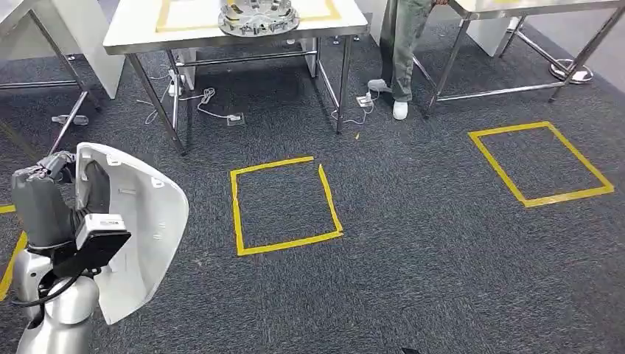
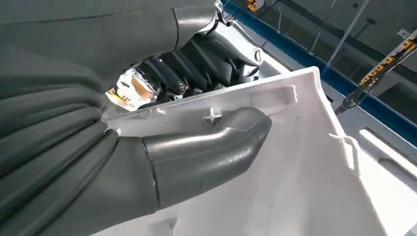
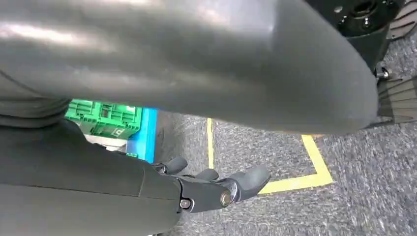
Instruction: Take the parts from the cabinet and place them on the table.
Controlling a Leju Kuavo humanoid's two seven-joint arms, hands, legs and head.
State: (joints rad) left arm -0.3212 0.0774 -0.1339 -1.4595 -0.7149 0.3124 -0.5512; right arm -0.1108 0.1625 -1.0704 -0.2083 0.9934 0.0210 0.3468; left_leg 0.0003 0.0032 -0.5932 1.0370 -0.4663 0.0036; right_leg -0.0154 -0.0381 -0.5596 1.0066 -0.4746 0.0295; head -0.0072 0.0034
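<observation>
The left hand (image 1: 51,199) grips the white shell (image 1: 136,221) by its rim, thumb (image 2: 211,142) pressed inside and fingers behind, holding it up at the robot's left, well short of the table (image 1: 133,29). The shell looks light, stiff and smooth, likely slippery; the ribbed rim seems the best hold. The right hand (image 3: 211,189) hangs with nothing in it, fingers loosely apart.

Left robot hand (image 1: 44,195) raised, fingers clamped – thumb (image 2: 206,142) pressed flat; right robot hand (image 3: 216,189) hanging, fingers loosely apart.
</observation>
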